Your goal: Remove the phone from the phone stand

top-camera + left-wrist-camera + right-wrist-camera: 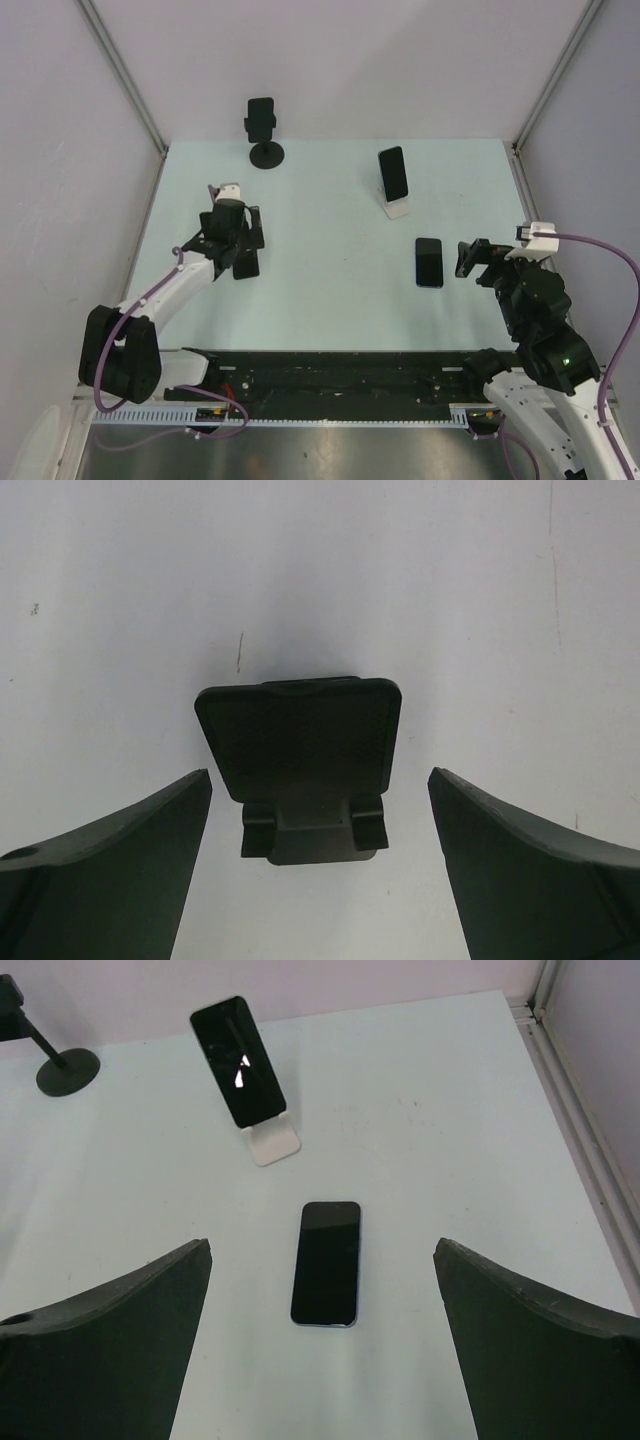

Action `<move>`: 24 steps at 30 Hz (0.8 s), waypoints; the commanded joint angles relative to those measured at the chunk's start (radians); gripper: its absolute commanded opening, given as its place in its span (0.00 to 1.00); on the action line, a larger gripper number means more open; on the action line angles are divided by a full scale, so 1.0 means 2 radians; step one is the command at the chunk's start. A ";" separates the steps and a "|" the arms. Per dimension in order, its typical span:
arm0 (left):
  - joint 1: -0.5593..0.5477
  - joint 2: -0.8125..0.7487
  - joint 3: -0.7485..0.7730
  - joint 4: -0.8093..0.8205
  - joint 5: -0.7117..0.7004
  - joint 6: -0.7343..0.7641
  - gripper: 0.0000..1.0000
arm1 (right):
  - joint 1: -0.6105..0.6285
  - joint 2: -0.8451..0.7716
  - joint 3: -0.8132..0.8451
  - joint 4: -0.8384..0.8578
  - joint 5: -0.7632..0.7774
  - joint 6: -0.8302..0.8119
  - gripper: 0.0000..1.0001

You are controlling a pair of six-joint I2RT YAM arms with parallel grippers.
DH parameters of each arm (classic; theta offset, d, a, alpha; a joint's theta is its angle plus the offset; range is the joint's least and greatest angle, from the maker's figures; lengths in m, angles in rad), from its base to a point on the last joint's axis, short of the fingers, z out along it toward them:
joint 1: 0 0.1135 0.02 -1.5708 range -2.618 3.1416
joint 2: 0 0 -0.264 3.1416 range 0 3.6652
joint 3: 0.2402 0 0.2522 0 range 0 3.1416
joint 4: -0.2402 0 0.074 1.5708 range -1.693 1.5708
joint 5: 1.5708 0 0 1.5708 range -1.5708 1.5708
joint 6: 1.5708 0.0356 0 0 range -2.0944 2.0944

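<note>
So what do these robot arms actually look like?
Both are white shells with black joints: left arm, right arm. A purple cable loops along each. The left tool and right tool are black, each with two broad, wedge-shaped dark fingers. A small green light glows on the right arm.

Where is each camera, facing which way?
Top external: overhead from behind, looking down on the table; both arms show.
Left wrist: on left hand, looking down at an empty black stand; fingers show.
Right wrist: on right hand, facing the flat phone and propped phone; fingers show.
Top, right wrist share both phones.
</note>
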 commanded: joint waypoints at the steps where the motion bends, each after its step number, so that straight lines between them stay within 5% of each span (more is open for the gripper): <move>1: 0.013 0.001 0.006 0.043 0.029 -0.007 0.93 | 0.001 -0.017 -0.005 0.025 -0.029 -0.021 1.00; 16: 0.042 -0.005 -0.008 0.055 0.078 0.017 0.70 | 0.010 -0.030 -0.026 0.042 -0.007 -0.032 1.00; 24: 0.043 -0.018 -0.003 0.057 0.072 0.074 0.93 | 0.009 -0.001 -0.033 0.036 -0.007 -0.028 1.00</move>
